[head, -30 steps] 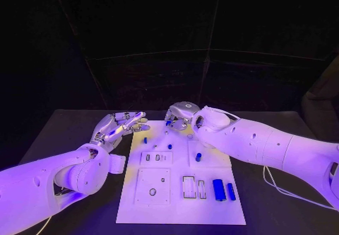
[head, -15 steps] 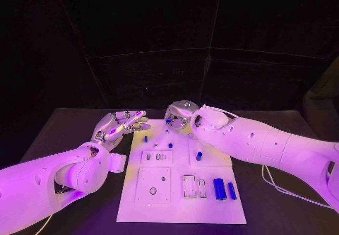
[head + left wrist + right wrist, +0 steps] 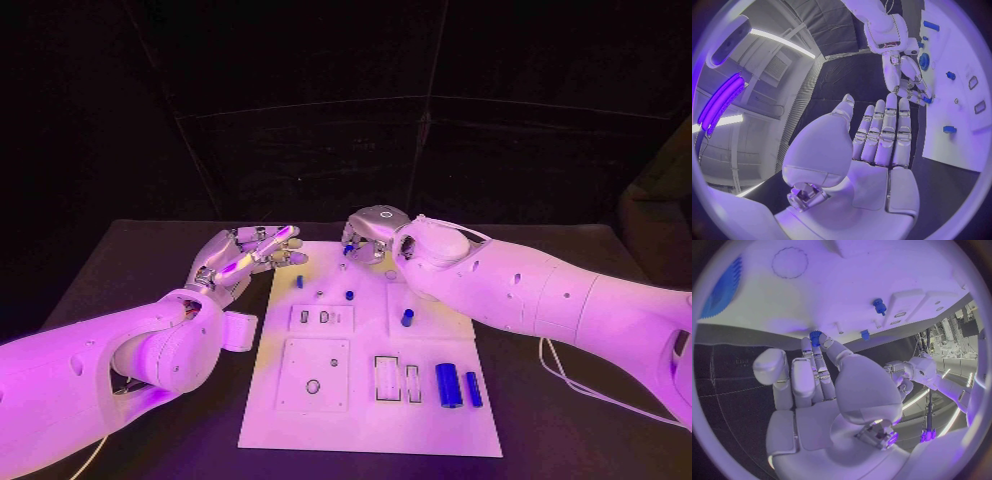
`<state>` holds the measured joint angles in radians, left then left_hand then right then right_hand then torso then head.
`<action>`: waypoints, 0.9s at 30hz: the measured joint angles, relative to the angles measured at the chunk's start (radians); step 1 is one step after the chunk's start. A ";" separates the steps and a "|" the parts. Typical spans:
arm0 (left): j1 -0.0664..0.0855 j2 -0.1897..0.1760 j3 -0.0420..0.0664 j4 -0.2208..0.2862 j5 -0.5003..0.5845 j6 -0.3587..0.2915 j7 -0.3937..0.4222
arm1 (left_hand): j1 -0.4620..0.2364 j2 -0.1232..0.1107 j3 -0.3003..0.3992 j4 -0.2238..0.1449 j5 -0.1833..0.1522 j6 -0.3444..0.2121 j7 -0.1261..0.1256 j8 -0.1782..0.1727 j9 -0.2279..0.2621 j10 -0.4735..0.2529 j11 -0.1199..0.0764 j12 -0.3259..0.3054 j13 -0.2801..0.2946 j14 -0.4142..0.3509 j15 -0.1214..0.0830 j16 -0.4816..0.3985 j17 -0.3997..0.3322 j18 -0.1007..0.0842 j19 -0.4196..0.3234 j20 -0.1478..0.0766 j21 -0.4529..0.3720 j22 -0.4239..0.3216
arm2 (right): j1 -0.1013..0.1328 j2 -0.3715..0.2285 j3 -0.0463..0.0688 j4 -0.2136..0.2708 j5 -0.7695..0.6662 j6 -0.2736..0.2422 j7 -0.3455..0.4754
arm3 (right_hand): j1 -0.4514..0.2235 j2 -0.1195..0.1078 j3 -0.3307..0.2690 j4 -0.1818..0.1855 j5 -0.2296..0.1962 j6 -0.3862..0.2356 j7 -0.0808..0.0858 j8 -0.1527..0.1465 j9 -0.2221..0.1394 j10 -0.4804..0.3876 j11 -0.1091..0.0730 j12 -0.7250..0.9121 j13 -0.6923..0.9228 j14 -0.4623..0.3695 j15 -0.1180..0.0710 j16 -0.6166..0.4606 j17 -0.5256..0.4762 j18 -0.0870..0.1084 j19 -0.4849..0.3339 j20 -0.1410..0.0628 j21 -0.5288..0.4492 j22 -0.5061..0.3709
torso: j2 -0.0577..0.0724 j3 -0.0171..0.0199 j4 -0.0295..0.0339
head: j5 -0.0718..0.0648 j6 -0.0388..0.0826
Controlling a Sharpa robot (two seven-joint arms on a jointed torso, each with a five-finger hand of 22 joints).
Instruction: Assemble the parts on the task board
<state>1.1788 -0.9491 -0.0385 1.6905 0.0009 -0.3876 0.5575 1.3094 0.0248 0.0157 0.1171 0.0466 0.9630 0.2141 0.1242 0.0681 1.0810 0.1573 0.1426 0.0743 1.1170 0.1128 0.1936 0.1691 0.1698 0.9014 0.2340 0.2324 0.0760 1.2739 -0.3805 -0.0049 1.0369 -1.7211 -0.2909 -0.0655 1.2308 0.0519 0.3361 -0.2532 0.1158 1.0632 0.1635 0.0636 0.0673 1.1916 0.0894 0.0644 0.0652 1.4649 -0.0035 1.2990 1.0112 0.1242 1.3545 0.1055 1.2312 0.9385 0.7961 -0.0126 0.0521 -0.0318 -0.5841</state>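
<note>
The white task board (image 3: 361, 420) lies in the middle of the black table. My right hand (image 3: 372, 235) hovers over the board's far edge and pinches a small blue ribbed part (image 3: 815, 335) at its fingertips; the same blue part (image 3: 924, 99) shows from the left wrist. My left hand (image 3: 245, 252) is beside the board's far left corner, fingers straight and apart, holding nothing (image 3: 879, 135). Small blue pegs (image 3: 300, 282) (image 3: 349, 295) (image 3: 407, 318) stand on the board's far half. Two larger blue cylinders (image 3: 447, 385) (image 3: 473, 389) lie near the right edge.
Two empty rectangular slots (image 3: 387, 380) (image 3: 413, 384) sit left of the cylinders. Inset plates (image 3: 313, 375) (image 3: 320, 319) with small holes take up the board's left side. A large blue ribbed wheel (image 3: 723, 285) lies on the board near my right hand. A cable (image 3: 570, 380) trails on the table at right.
</note>
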 measured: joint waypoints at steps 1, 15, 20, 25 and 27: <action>0.000 0.000 0.000 0.000 0.000 0.000 0.000 | 0.000 0.000 0.000 0.000 0.000 0.000 0.000 0.000 0.000 0.000 0.000 -0.002 0.000 0.000 0.000 0.000 0.000 0.000 0.000 0.000 0.000 0.000 | 0.000 -0.001 0.000 0.000 -0.001 0.000 -0.001 | -0.002 -0.002 0.002 0.001 0.000 0.000 0.000 0.000 0.000 0.000 0.000 0.000 0.000 0.000 0.000 0.000 0.000 0.000 0.000 0.000 0.000 0.000 | 0.000 0.0001 0.0000 | 0.000 0.000; 0.000 -0.002 0.000 -0.003 0.000 0.007 -0.007 | 0.000 0.000 -0.003 -0.003 0.000 0.000 0.000 0.000 0.000 0.000 0.000 -0.004 0.000 0.000 0.000 -0.004 0.001 0.000 0.000 0.000 -0.004 -0.001 | 0.001 -0.010 0.000 0.008 0.003 -0.014 -0.005 | -0.031 -0.108 -0.177 0.134 -0.024 -0.358 0.007 -0.003 -0.005 -0.188 0.014 0.031 0.002 0.000 0.014 -0.035 -0.084 0.000 -0.048 0.013 -0.049 -0.093 | 0.001 0.0002 -0.0002 | -0.005 0.003; 0.001 -0.006 0.000 -0.003 0.000 0.010 -0.010 | 0.000 0.000 -0.003 -0.003 0.000 0.000 0.000 0.000 0.000 0.000 0.000 -0.004 -0.001 0.000 0.000 -0.004 0.001 0.000 0.000 0.000 -0.004 -0.001 | 0.001 -0.068 0.000 0.066 0.022 -0.029 -0.004 | 0.012 -0.080 -0.198 0.155 0.009 -0.194 0.009 0.036 0.014 -0.092 0.010 0.090 0.017 0.000 0.014 0.003 -0.021 0.000 -0.019 0.008 -0.018 -0.039 | 0.001 0.0007 -0.0018 | -0.009 0.007; 0.001 -0.009 0.000 -0.002 0.000 0.013 -0.012 | 0.000 0.000 -0.003 -0.003 0.000 0.000 0.000 0.000 -0.001 0.000 0.000 -0.004 -0.001 0.000 0.000 -0.004 0.001 0.000 0.000 0.000 -0.004 -0.002 | 0.003 -0.186 0.000 0.176 0.067 -0.040 -0.015 | 0.024 -0.069 -0.200 0.167 0.033 -0.133 -0.007 0.055 0.019 0.080 -0.020 0.178 0.065 0.000 -0.008 0.048 0.051 -0.001 0.017 -0.013 0.041 0.054 | -0.001 0.0011 -0.0064 | -0.013 0.010; 0.001 -0.010 0.000 -0.003 0.000 0.014 -0.013 | 0.000 0.000 -0.003 -0.003 0.000 0.000 0.000 -0.004 -0.001 0.000 0.000 -0.004 -0.001 0.000 0.000 -0.004 0.001 0.000 0.000 0.000 -0.004 -0.002 | 0.005 -0.234 0.003 0.220 0.092 -0.040 -0.025 | 0.015 -0.088 -0.215 0.182 0.039 -0.126 -0.016 0.055 0.018 0.148 -0.036 0.230 0.103 0.001 -0.020 0.060 0.070 -0.016 0.035 -0.024 0.065 0.092 | -0.002 0.0012 -0.0087 | -0.014 0.011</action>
<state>1.1797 -0.9588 -0.0386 1.6879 0.0014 -0.3732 0.5447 1.3094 0.0248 0.0129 0.1143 0.0465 0.9630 0.2141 0.1203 0.0673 1.0810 0.1573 0.1384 0.0737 1.1170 0.1128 0.1896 0.1698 0.1696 0.9014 0.2341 0.2287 0.0742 1.2786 -0.6145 -0.0021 1.2564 -1.6291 -0.3311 -0.0905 1.2459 -0.0362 0.1210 -0.0717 0.1549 0.9368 0.1474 0.1188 0.0852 1.3392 0.0539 0.2943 0.1682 1.4661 -0.0238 1.3592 1.0816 0.1079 1.3894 0.0814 1.2964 1.0310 0.7937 -0.0114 0.0433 -0.0455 -0.5728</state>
